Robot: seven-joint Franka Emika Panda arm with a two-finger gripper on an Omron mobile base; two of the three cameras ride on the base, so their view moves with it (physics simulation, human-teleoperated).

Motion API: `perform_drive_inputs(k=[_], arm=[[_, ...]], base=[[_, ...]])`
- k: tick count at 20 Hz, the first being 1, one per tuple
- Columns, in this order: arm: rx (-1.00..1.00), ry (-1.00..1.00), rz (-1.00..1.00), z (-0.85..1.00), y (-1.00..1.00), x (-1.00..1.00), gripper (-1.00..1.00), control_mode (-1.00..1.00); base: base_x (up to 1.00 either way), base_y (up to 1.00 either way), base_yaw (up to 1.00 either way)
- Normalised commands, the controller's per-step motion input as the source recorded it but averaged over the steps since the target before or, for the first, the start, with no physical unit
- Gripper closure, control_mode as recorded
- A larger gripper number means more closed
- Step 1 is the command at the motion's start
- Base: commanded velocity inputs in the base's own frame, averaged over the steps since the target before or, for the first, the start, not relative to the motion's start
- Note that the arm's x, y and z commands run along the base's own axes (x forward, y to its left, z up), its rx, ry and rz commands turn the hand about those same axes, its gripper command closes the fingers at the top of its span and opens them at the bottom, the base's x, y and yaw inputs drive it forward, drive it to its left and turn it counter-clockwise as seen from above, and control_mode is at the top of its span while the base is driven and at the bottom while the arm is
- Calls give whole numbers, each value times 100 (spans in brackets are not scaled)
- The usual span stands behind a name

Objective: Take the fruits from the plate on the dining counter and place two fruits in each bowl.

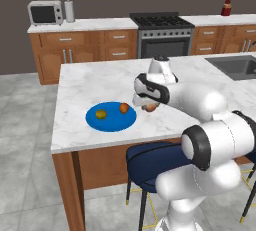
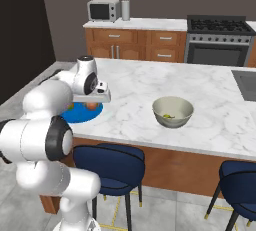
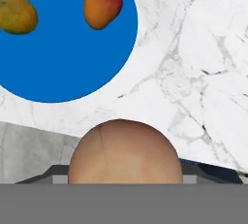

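Fingers [image 3: 125, 182] grip pinkish-red fruit [image 3: 125, 155] beside blue plate [image 3: 68, 63].

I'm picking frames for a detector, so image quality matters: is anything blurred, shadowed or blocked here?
Hand view: the held pinkish fruit looms large and soft-edged, the jaws showing on both sides; plate evenly lit, no glare. Left base view: the arm blocks part of the counter. Right base view: the bowl is sharp, with a faint shadow.

Both base views look forward and down from behind the arm, one from its left, one from its right, sharing the white grey-veined marble table [image 1: 100, 82] and flat round bright blue plate [image 1: 112, 121]. The hand view looks steeply down, close above the plate.
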Motion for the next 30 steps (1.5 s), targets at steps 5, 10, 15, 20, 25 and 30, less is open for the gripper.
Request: perform_drive_inputs(k=[5, 10, 15, 20, 25, 30], arm=[[-5, 1, -14, 51, -100, -15, 100, -100], [-3, 1, -16, 47, -99, 0, 100, -100], [0, 1, -13, 15, -91, 0, 100, -100], [0, 0, -8, 1, -64, 10, 100, -100], [0, -2, -6, 0, -49, 24, 100, -100], [0, -7, -6, -15, -53, 42, 100, -100]], base=[[0, 0, 0], [0, 0, 0], [0, 0, 0], [0, 0, 0], [0, 0, 0], [0, 0, 0]])
